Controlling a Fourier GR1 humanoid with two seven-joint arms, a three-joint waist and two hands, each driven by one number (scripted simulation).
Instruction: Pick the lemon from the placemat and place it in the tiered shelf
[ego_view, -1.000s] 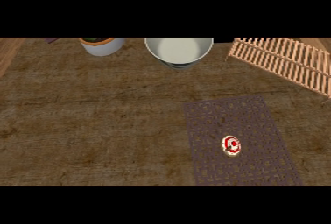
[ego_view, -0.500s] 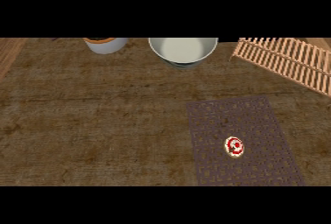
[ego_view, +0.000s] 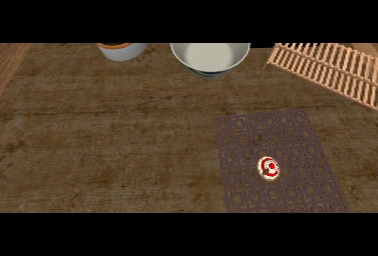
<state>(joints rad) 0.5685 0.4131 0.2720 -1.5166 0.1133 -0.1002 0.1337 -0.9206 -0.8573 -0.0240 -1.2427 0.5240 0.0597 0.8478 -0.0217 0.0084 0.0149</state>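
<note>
Currently on the brown counter (ego_view: 111, 140): one placemat (ego_view: 295, 135), dark grey, patterned, at lower right, its near edge cut off. One lemon (ego_view: 269, 167), pale with a red marking, lies on the mat's nearer half, long axis running roughly near-to-far; no legible writing. One tiered shelf (ego_view: 332, 67), slatted wood, upper right, partly cut off. One pale pot (ego_view: 210, 57) and one orange-rimmed plant pot, both cropped at the top. Neither hand shows, so their fingers cannot be told.

No readable text shows; the lemon (ego_view: 269, 167) on the placemat (ego_view: 295, 130) bears only a red, illegible mark.
</note>
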